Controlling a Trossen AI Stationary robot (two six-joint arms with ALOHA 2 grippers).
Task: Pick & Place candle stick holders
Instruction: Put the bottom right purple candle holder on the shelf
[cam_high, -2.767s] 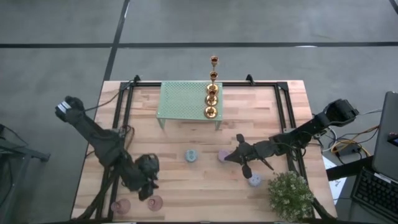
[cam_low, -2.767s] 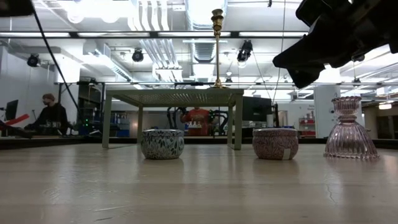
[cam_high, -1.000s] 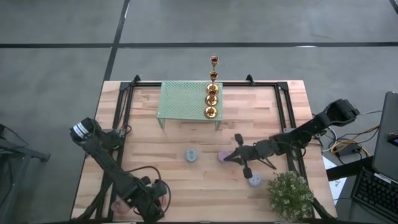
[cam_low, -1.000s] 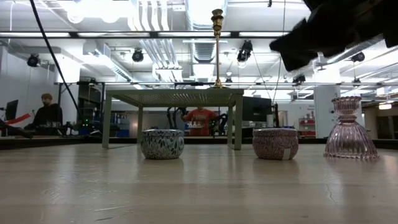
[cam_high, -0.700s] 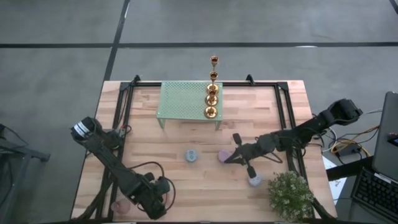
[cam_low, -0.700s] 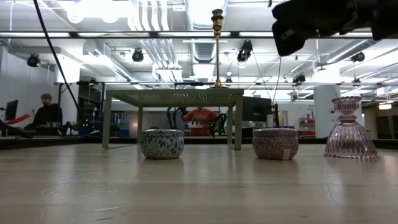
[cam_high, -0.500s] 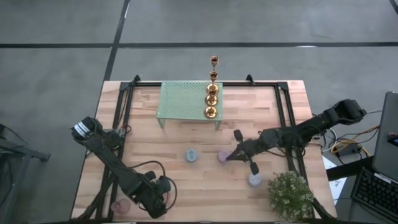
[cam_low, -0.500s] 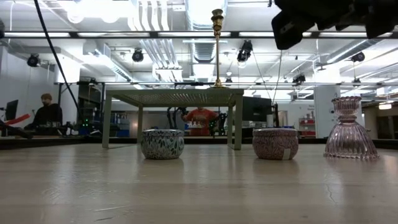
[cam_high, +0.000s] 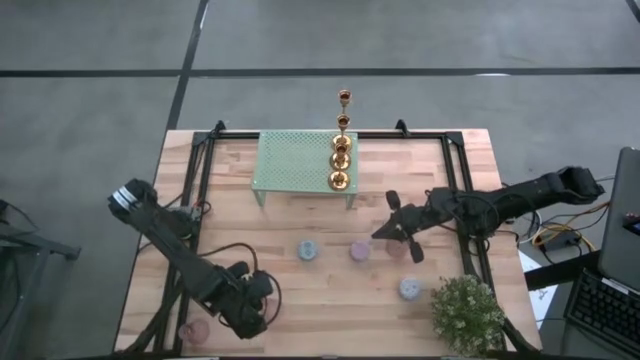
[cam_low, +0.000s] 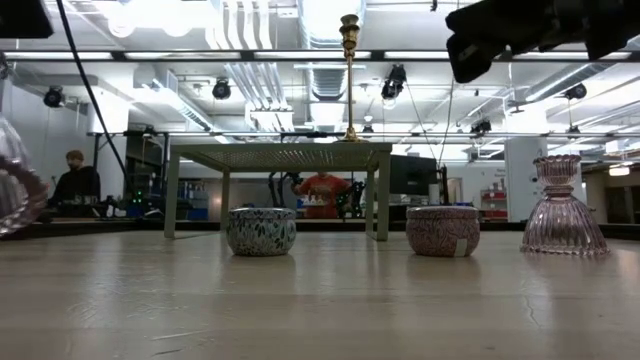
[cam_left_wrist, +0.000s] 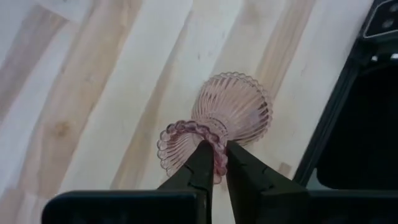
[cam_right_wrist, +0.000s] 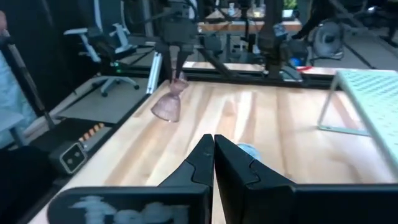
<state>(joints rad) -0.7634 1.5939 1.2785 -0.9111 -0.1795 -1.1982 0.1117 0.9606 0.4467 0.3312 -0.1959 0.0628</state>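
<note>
Tabletop (cam_high: 270, 230): pale wood planks with a black frame along its edges, standing on a grey concrete floor (cam_high: 100, 60).

My left claw (cam_left_wrist: 216, 163) is at the tabletop's front left corner, fingers clamped on the beaded rim of a pink glass holder (cam_left_wrist: 217, 130), which hangs tilted above the wood. A second pink glass holder (cam_high: 193, 330) stands at the front left edge.

My right claw (cam_right_wrist: 213, 149) hovers toward the right edge, behind the lilac round holder (cam_high: 360, 250); its fingers are pressed together on nothing.

The blue round holder (cam_high: 307, 251) sits mid-tabletop beside the lilac one; another pale round holder (cam_high: 410, 289) is near the front right corner, just beside the potted plant (cam_high: 465, 313).

The mint rack (cam_high: 300, 162) stands at the back edge, with the gold holders (cam_high: 339, 160) in a row along its right side.

Room behind: ceiling lights, ducts, workbenches, and a seated person (cam_low: 75, 185) at far left.
</note>
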